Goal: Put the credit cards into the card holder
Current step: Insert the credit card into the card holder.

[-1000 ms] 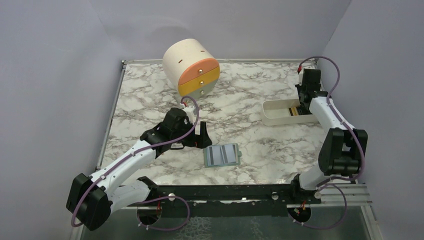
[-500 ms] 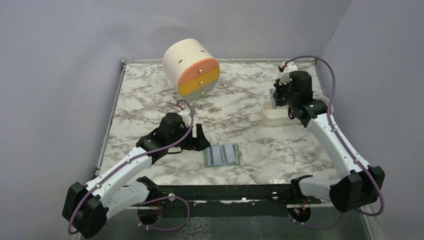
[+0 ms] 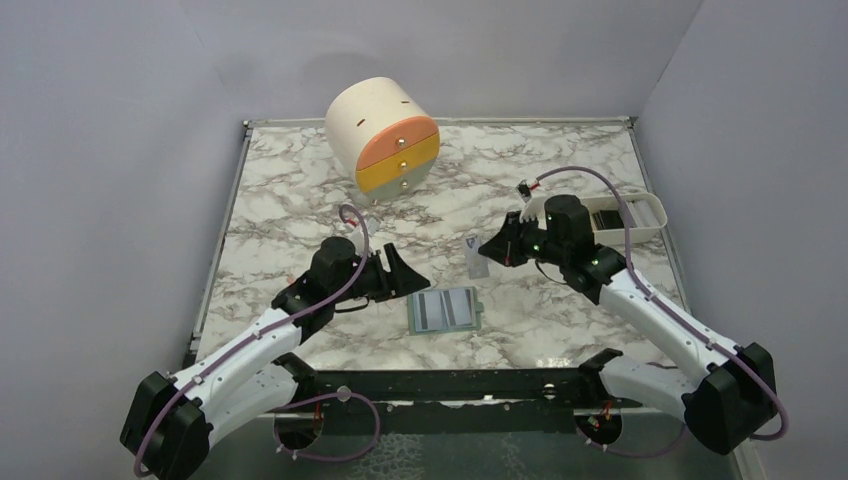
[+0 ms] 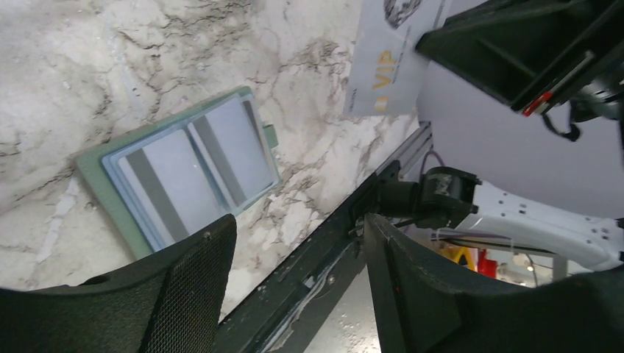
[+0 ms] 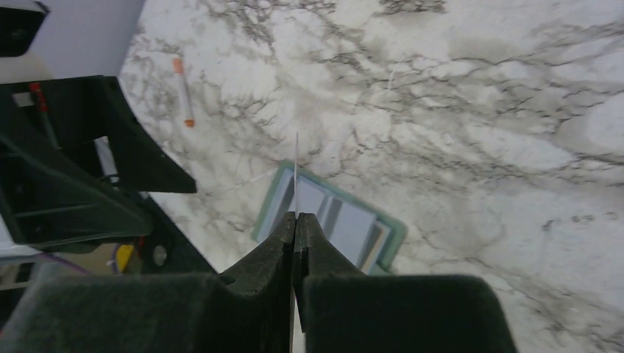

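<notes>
The sage-green card holder (image 3: 445, 310) lies open and flat on the marble, showing pale slotted lining (image 4: 184, 173). My right gripper (image 3: 489, 250) hovers just behind and to the right of it, shut on a pale grey credit card (image 3: 478, 256) printed "VIP" (image 4: 385, 66). The right wrist view shows that card edge-on (image 5: 296, 173) above the card holder (image 5: 349, 224), pinched in the gripper (image 5: 296, 218). My left gripper (image 3: 402, 272) stands open at the holder's left edge, nothing between its fingers (image 4: 188, 283).
A cream cylinder with orange, yellow and grey drawers (image 3: 385, 135) stands at the back centre. The long white tray (image 3: 640, 212) sits at the right edge behind my right arm. A thin white stick with orange ends (image 5: 182, 92) lies on the marble.
My right arm has swung from the white tray to the table's middle, carrying the card. My left gripper slid slightly nearer and rightward toward the card holder, its jaws narrower.
</notes>
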You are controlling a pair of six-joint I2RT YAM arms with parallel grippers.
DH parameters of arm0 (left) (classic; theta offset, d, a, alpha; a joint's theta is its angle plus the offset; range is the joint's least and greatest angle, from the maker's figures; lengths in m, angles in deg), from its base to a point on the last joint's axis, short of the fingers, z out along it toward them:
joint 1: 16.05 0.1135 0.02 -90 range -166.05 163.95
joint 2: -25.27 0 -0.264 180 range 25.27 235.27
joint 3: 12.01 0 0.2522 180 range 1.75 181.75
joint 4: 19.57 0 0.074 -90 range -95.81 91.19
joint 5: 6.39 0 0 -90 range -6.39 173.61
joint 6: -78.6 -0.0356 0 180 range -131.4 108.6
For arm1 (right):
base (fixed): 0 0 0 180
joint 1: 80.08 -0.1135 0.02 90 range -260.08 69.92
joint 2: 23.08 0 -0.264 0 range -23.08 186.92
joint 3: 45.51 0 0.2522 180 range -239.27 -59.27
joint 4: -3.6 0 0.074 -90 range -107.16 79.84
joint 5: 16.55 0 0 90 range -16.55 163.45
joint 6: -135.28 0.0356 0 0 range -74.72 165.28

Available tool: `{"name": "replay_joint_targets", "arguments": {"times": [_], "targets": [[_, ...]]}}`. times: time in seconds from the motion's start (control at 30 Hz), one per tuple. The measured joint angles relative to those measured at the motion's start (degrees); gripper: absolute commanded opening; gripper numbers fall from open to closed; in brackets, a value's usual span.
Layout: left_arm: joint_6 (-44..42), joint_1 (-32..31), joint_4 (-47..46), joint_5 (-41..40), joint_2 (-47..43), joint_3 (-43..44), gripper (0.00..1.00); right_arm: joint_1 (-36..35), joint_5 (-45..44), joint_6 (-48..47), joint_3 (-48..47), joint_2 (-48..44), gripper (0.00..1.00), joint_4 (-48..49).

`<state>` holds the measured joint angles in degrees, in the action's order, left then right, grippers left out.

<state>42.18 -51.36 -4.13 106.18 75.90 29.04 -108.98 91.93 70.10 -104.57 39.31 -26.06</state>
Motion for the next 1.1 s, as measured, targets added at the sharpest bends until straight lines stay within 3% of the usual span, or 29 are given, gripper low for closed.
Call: {"name": "replay_joint_targets", "arguments": {"times": [0.33, 0.73, 0.8, 0.87, 0.93, 1.1], "targets": [[11.41, 0.0, -14.93, 4.04, -0.33, -3.96, 0.52, -1.55, 12.66, 23.47, 11.43, -5.73, 0.01, 19.65], [15.32, 0.0, -21.33, 7.65, -1.14, -2.75, 0.44, -6.47, 16.24, 36.09, 13.16, -3.19, 0.01, 33.14], [15.72, 0.0, -21.73, 7.93, -1.11, -2.75, 0.35, -6.97, 16.39, 36.76, 13.44, -2.6, 0.01, 34.21], [16.41, 0.0, -22.25, 8.07, -1.14, -2.75, 0.14, -7.26, 16.52, 37.27, 13.86, -2.16, 0.01, 35.01], [16.87, 0.0, -22.82, 8.09, -1.18, -2.78, 0.0, -7.54, 16.55, 37.73, 14.4, -1.92, 0.01, 35.65], [17.51, 0.0, -23.34, 8.07, -1.4, -3.32, 0.0, -7.54, 16.55, 38.34, 15.63, -1.62, 0.12, 36.92]]}}
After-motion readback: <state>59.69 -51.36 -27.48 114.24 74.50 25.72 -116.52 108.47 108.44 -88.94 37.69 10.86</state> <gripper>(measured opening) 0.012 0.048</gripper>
